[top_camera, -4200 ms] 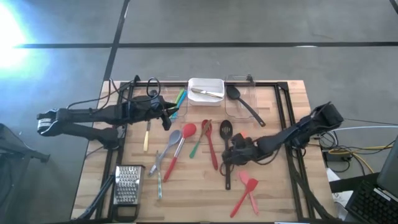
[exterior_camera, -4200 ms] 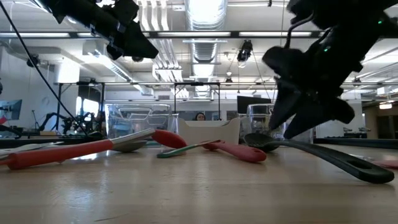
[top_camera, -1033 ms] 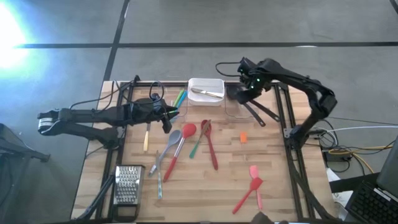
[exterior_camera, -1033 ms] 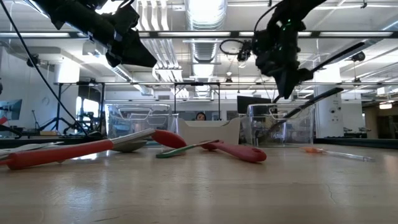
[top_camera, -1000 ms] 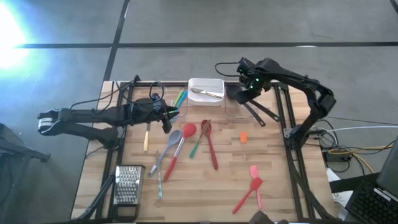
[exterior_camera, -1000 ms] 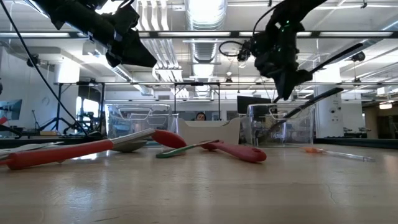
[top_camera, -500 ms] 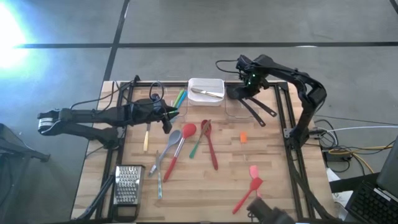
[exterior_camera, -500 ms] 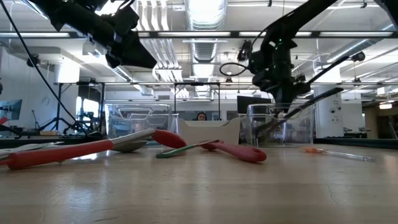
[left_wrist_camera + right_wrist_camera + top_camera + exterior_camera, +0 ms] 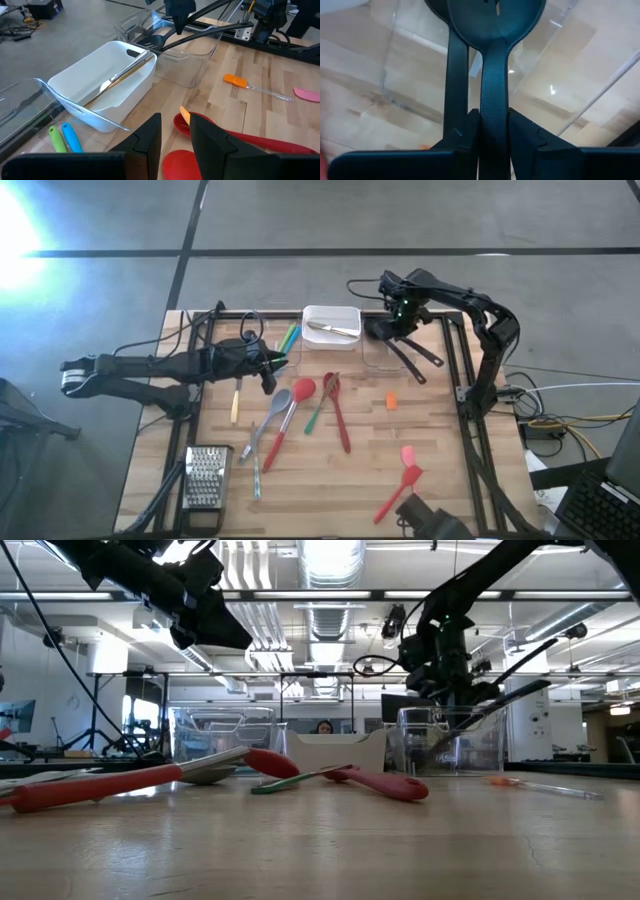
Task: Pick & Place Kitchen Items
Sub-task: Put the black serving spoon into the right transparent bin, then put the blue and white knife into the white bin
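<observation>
Two black spoons, one slotted and one solid, lie with their heads in the clear container at the far right, handles slanting out over its rim. My right gripper stands over that container, shut on one spoon. Above the table's left part hovers my left gripper, slightly open with nothing between its fingers. It is beside a clear bin holding green and blue utensils. Red, grey and green utensils lie flat mid-table. My right gripper pinches the black slotted spoon's handle between its two fingers, just behind the head. The fingers come from above, pointing down. The head is down in the clear container and the handle slants up past its rim.
A white tray with metal cutlery stands at the far middle. Pink and red spatulas and a small orange tool lie on the right, a metal grater near left, and a yellow-handled tool below my left gripper.
My right gripper has risen a little and moved across the table to the far clear container. The black spoon it holds has come off the table with it, its handle end now raised past the rim.
</observation>
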Controlling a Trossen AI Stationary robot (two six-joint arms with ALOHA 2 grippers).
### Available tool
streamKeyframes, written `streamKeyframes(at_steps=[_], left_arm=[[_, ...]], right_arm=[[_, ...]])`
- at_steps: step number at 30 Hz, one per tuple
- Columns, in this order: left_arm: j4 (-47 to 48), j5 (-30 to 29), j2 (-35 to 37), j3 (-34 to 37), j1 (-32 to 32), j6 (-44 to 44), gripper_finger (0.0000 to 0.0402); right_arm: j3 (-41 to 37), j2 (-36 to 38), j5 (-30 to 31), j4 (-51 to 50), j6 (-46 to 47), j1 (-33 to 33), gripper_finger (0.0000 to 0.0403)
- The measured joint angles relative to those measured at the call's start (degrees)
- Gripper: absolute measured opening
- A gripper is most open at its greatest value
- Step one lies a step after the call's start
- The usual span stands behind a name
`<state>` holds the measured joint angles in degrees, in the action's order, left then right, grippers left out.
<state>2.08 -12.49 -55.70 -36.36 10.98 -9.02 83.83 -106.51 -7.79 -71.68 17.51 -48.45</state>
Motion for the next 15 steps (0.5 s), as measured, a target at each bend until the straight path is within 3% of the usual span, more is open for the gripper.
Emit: streamKeyframes(at_steps=[7,15], left_arm=[[0.01,0.00,0.00,0.00,0.00,0.00,0.0106],[0.01,0.00,0.00,0.00,0.00,0.05,0.0106]], right_arm=[[0.04,0.72,-0.39,-0.36,-0.65,0.07,0.0178],[0.38,4.43,-4.68,-1.18,-2.41,0.27,0.0203]])
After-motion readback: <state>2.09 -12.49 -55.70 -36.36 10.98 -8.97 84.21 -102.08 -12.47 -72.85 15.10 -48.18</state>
